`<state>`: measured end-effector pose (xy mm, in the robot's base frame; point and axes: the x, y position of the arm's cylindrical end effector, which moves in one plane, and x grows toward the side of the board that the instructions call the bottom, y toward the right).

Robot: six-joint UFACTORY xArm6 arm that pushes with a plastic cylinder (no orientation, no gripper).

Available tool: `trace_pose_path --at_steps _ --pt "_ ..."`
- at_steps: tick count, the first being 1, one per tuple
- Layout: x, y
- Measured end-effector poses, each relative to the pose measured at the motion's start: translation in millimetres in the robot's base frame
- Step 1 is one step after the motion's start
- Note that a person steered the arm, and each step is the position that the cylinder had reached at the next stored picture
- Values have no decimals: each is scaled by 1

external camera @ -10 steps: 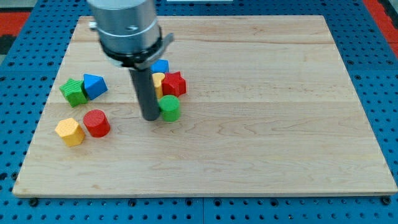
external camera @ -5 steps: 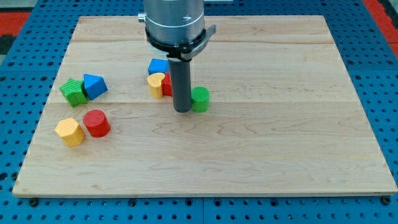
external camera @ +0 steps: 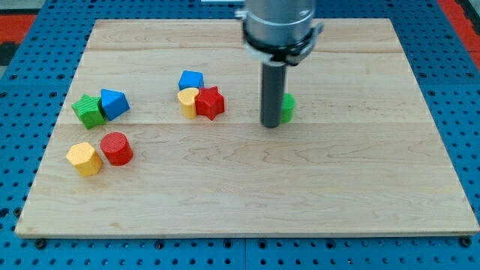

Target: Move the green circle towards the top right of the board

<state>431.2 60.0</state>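
Note:
The green circle (external camera: 288, 107) lies on the wooden board (external camera: 337, 172) right of the middle, mostly hidden behind my rod. My tip (external camera: 271, 124) rests on the board touching the green circle's left side, slightly below it.
A blue block (external camera: 191, 79), a yellow block (external camera: 187, 100) and a red star (external camera: 211, 102) cluster left of the tip. At the view's left are a green block (external camera: 88, 110), a blue block (external camera: 114, 103), a red cylinder (external camera: 116, 148) and a yellow block (external camera: 83, 158).
My tip has slid to the right and slightly up, pushing the green circle with it away from the red star cluster. The other blocks have not moved.

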Motion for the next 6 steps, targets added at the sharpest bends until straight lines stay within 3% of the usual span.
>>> trace_pose_path --at_steps 1,2,3,4,5,6 --pt "-49 57" --pt "-126 92" --pt "-148 145" --pt "-145 171" --pt "-142 163" --pt "-110 125"
